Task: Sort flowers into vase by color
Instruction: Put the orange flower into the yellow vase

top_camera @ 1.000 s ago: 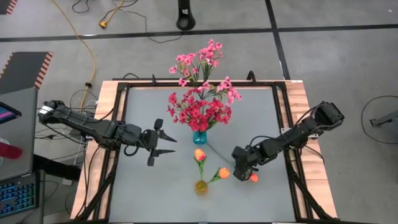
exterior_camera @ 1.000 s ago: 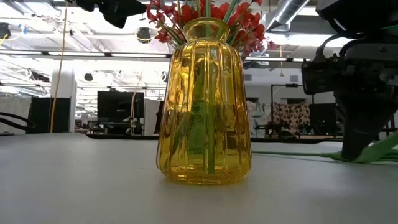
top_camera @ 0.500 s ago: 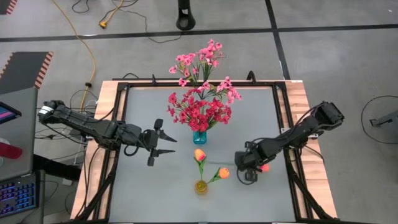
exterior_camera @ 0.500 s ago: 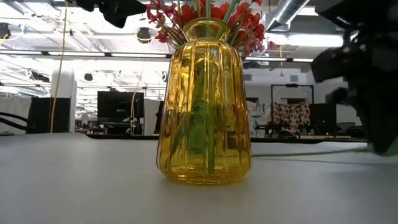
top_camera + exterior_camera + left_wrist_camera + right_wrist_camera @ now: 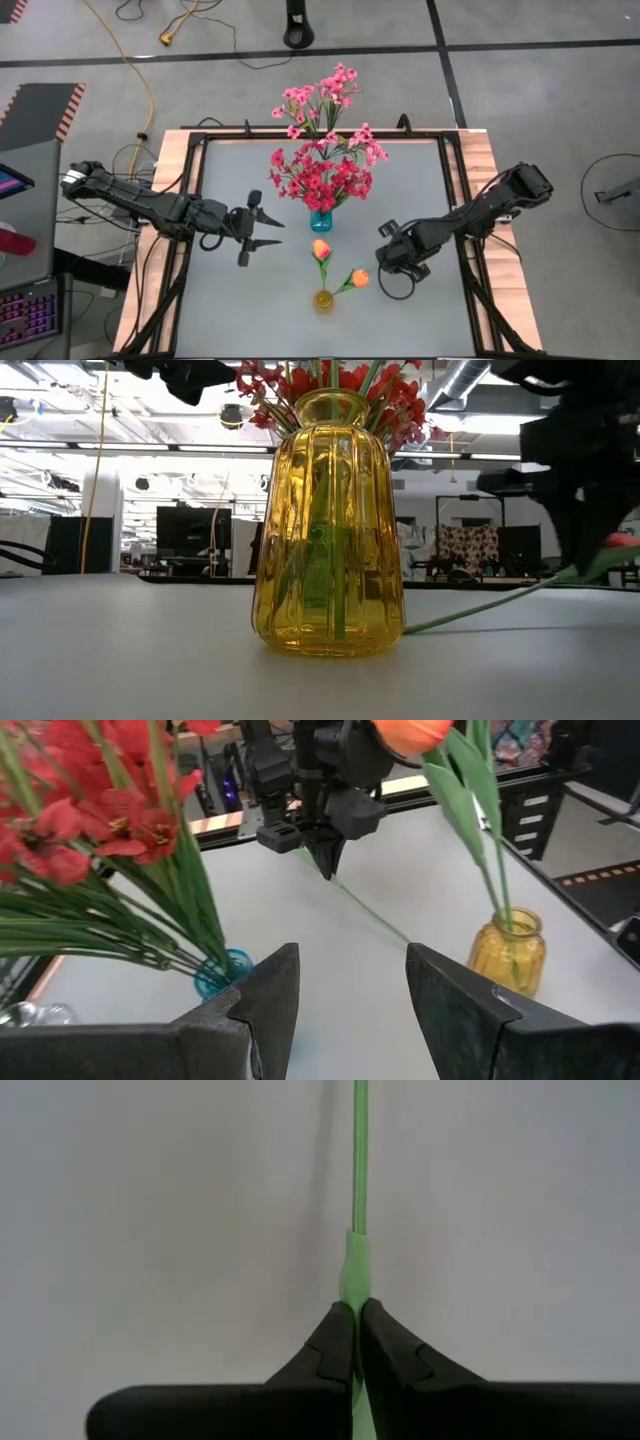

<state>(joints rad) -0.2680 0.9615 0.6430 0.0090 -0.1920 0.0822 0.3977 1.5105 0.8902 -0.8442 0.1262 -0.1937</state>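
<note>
A yellow glass vase (image 5: 323, 298) stands near the table's near edge with two orange tulip buds (image 5: 321, 248) in it. Behind it, a teal vase (image 5: 320, 218) holds red sprays (image 5: 320, 180) and pink sprays (image 5: 325, 98). My right gripper (image 5: 390, 252) is to the right of the yellow vase, shut on a third tulip's green stem (image 5: 370, 910). Its reddish bud (image 5: 620, 541) shows only in the low view. My left gripper (image 5: 262, 226) hovers open to the left of the vases, touching nothing. My right gripper pinches the third tulip's stem between its two fingers, at a thicker green sleeve (image 5: 354, 1275) on it. The fingers (image 5: 327, 860) point down at the table from above. The stem slants: its bare end (image 5: 415, 628) lies on the table by the yellow vase, and its bud end is raised.
A black frame (image 5: 455, 190) and wooden border (image 5: 170, 170) run round the grey tabletop. Bare table lies along the far right part. Cables lie on the floor beyond the far edge.
My right gripper has risen and moved a little toward the far edge, turning as it went. The tulip's bud end has lifted off the table and swung under the arm, out of the high view. The stem's bare end has stayed on the table.
</note>
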